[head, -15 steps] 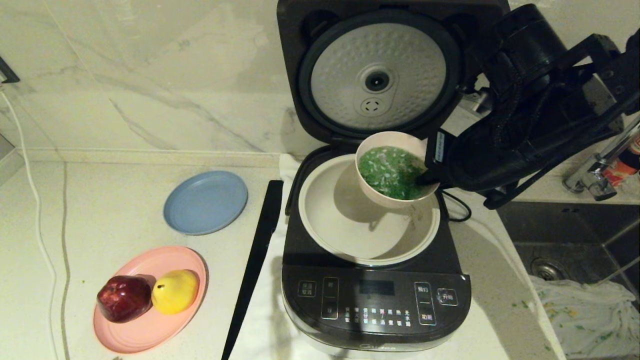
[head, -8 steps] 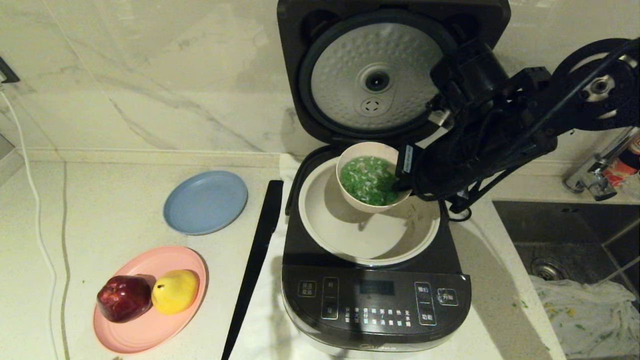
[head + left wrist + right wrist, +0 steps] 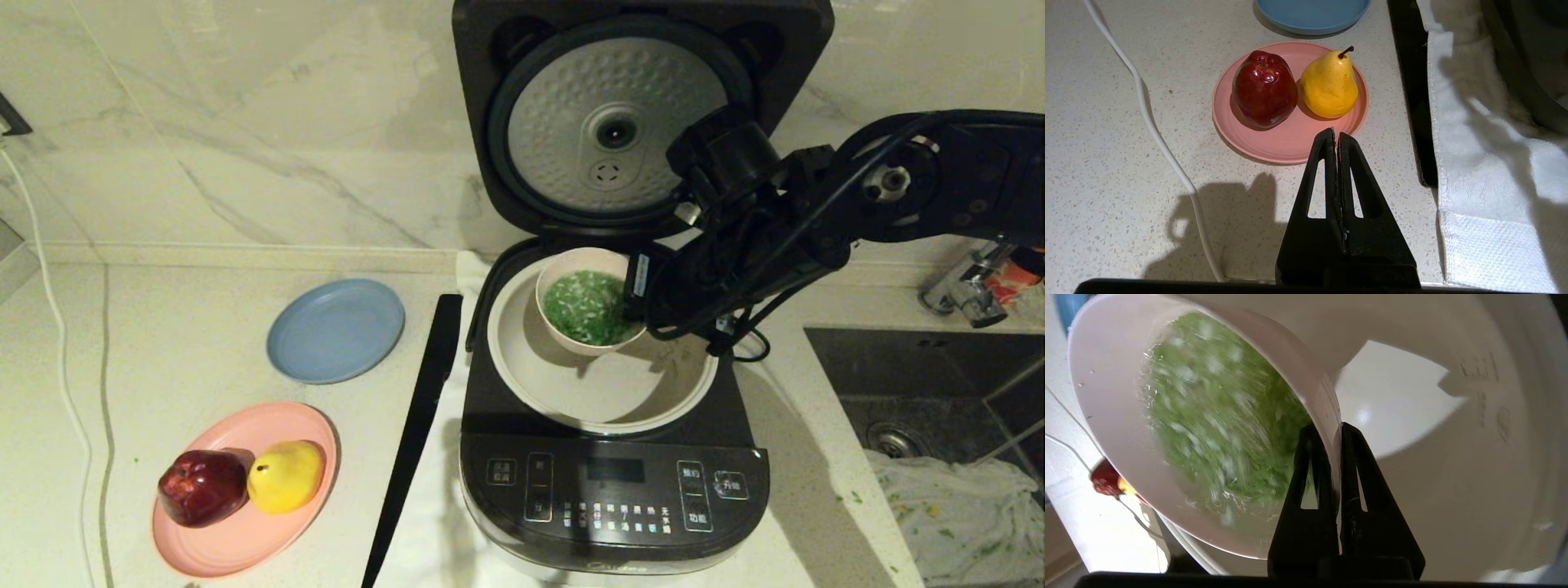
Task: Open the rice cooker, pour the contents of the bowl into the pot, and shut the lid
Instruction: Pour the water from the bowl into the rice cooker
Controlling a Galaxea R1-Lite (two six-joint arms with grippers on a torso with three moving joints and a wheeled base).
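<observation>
On the speckled tabletop [image 3: 204, 343] before me the rice cooker [image 3: 612, 490] stands with its lid [image 3: 616, 122] swung upright against the marble wall, dimpled silver underside facing me. My right claw [image 3: 635, 304] is clamped on the rim of the bowl [image 3: 571, 273], one finger inside, one outside. Since a second ago the arm has carried the bowl lower and further left; it now hangs just inside the pot [image 3: 600, 392], its green contents [image 3: 588, 306] not yet poured. My left claw [image 3: 1336, 136] is parked with fingers pressed together over the pink plate [image 3: 1286, 143] bearing the apple [image 3: 1263, 87] and pear [image 3: 1329, 83]. A white cloth [image 3: 1494, 183] lies under the cooker; a sink [image 3: 922, 384] sits right.
</observation>
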